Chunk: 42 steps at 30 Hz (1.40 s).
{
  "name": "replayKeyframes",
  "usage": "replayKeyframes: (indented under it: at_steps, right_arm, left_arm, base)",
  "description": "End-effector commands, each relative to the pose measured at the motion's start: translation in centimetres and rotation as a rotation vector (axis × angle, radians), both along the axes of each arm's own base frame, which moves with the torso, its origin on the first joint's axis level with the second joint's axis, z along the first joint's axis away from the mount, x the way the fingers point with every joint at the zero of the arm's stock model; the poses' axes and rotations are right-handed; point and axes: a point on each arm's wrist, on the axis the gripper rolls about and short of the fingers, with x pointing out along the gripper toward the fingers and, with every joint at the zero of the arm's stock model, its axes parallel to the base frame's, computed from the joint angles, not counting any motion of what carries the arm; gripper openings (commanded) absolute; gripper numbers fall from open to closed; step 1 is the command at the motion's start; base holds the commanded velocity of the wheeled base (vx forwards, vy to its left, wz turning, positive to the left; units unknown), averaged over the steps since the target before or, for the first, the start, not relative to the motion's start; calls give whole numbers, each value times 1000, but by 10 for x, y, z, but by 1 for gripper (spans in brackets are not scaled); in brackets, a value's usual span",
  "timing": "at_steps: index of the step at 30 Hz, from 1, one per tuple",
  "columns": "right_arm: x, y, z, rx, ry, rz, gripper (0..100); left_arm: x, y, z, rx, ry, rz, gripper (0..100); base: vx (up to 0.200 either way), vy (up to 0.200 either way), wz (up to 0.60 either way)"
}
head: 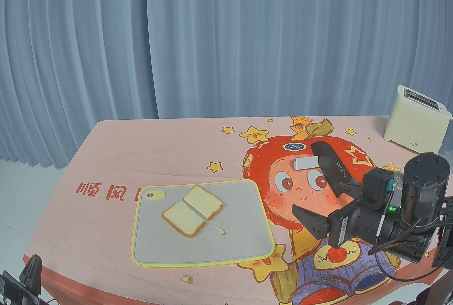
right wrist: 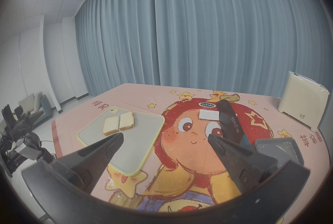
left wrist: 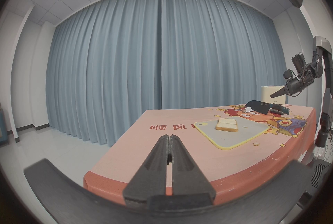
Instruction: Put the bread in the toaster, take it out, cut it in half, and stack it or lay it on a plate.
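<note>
Black left end effector: fingers pressed together with nothing between them, parked off the near-left corner of the table, well short of the cutting board. Judged idle, kept out of the working side.

Loose crumb on the cloth just off the board's near edge. A smaller sliver lies on the board itself, beside the bread.

Bread: two halves flat on the board's left-centre, cut faces side by side with a thin seam between. The cut reads as done. The halves lie where a blade would part them, so the plate step remains.

Right end effector: fingers spread wide and carrying nothing, held above the table to the right of the board and pointing toward it. The released stance would suit going for a bread half next.

Knife: dark blade propped up off the table, right of the board and apart from the fingers, with a white card just beside it. Probably laid there to keep the board free.

Toaster: cream, upright, far right of the board near the table's back corner, well away from the cutting.

Blue-grey curtain hangs behind everything.
</note>
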Motion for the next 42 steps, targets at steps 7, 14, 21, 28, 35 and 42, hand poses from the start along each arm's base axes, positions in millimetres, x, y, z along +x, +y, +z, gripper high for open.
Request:
replayKeyframes:
  at_steps: [7,14,21,28,35,42]
  right_arm:
    - [20,31,-3,-41,10,70,100]
    - [36,49,-5,-78,34,99,100]
    - [49,65,-2,-65,41,124,100]
    - [74,84,-6,-59,37,107,100]
    - [95,102,-15,-53,43,111,100]
    - [104,115,-24,-94,96,126,100]
  left_arm:
    - [1,0,-4,0,18,0,0]
    - [1,0,-4,0,18,0,0]
    - [1,0,-5,0,19,0,0]
    - [1,0,-4,0,18,0,0]
    - [1,0,-5,0,19,0,0]
    - [1,0,-4,0,18,0,0]
  base:
    - [0,0,0]
    - [0,0,0]
    - [0,0,0]
    - [0,0,0]
    - [0,0,0]
    - [0,0,0]
